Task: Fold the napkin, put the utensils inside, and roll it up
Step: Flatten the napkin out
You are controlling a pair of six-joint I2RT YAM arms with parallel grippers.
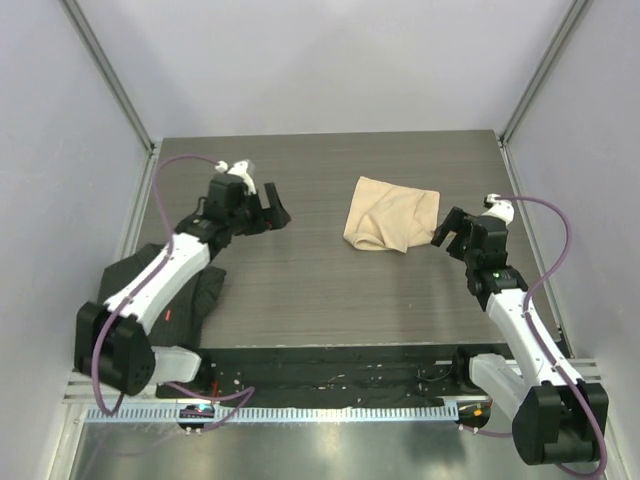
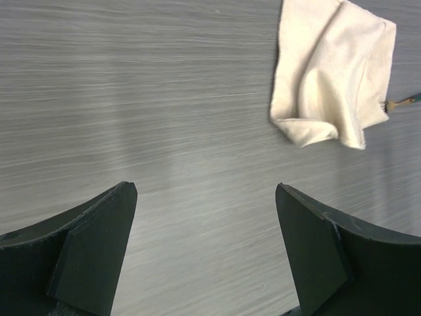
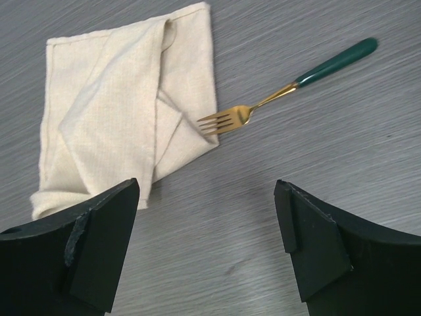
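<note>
The beige napkin (image 1: 390, 215) lies crumpled and loosely folded on the table right of centre. It also shows in the left wrist view (image 2: 329, 72) and the right wrist view (image 3: 125, 112). A fork (image 3: 289, 89) with gold tines and a dark green handle lies beside the napkin's edge, tines touching it. Only its tip (image 2: 401, 102) shows in the left wrist view, and it is hidden in the top view. My left gripper (image 1: 265, 212) is open and empty, well left of the napkin. My right gripper (image 1: 450, 235) is open and empty, just right of the napkin, near the fork.
A dark grey-black cloth (image 1: 195, 295) lies under the left arm at the table's near left edge. Grey walls and metal frame posts bound the wood-grain table (image 1: 320, 290) on three sides.
</note>
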